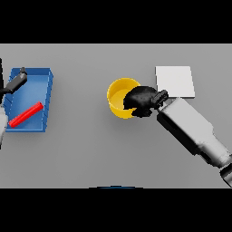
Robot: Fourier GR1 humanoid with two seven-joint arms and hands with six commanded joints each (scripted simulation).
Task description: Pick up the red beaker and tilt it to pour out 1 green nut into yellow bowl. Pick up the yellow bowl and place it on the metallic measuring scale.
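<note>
Table [113,154]: grey, fills the view; all things sit on it.
Right arm [192,129]: white and grey, comes in from lower right, slants up-left toward centre.
Tray [47,79]: blue, rectangular w/ raised walls, far left of table, well apart from the bowl.
Scale [175,81]: pale flat square plate, upper right, just beside the right wrist — nothing on it, bowl not on it.
Bowl [118,93]: yellow, round, upright, near centre, left of the scale. Stands on the table by the look of it; can't tell if lifted. No nut can be made out inside.
Right hand [144,100]: dark, at the bowl's right rim, covering that side of it. Fingers curled over the rim and gripping the wall — thumb vs. fingers can't be told apart.
Beaker [26,114]: red, long and slim, lying on its side inside the tray, slanted from lower left to upper right, near the tray's lower half. No hand touches it.
Left hand [16,81]: dark, at the far left edge over the tray's upper left corner, apart from the beaker. Fingers look straight and held together, holding nothing.
</note>
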